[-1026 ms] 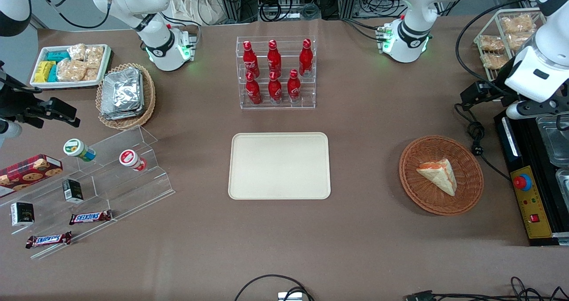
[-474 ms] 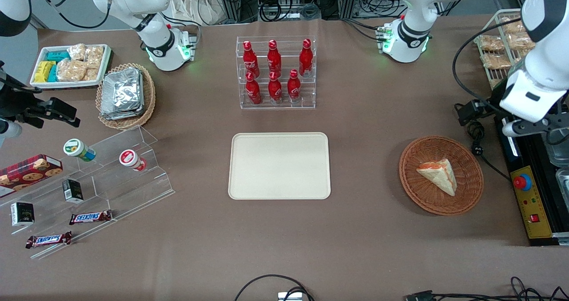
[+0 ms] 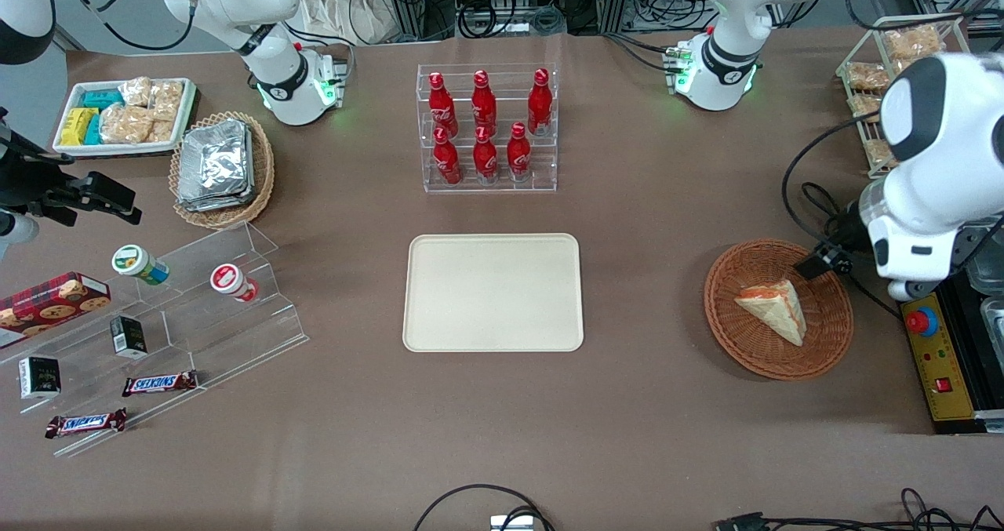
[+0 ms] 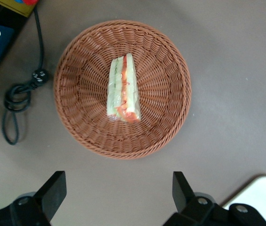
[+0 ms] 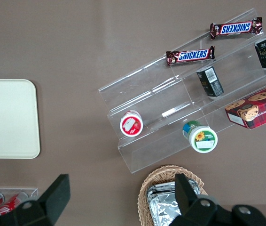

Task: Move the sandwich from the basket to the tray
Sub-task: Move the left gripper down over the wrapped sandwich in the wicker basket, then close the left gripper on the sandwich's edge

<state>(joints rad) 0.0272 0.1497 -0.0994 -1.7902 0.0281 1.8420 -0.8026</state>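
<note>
The sandwich (image 3: 774, 310) (image 4: 122, 89), a pale wedge with orange-red and green filling, lies in the round reddish-brown basket (image 3: 733, 335) (image 4: 79, 127). The cream tray (image 3: 492, 292) lies flat in the middle of the table, with nothing on it; one corner of the tray (image 4: 264, 197) shows in the left wrist view. My left arm's wrist (image 3: 914, 233) hangs high beside the basket, at its rim toward the working arm's end. The gripper (image 4: 117, 190) is open, with only bare table between its fingers, and is well above the basket and touches nothing.
A black control box with a red button (image 3: 922, 321) and a coiled cable (image 4: 18, 101) lie close beside the basket. A wire rack of bagged snacks (image 3: 894, 68) stands farther away. A rack of red bottles (image 3: 486, 127) stands farther away than the tray.
My left arm has swung from above the black box toward the basket, nearer to the front camera and lower. The sandwich, basket and tray have not moved.
</note>
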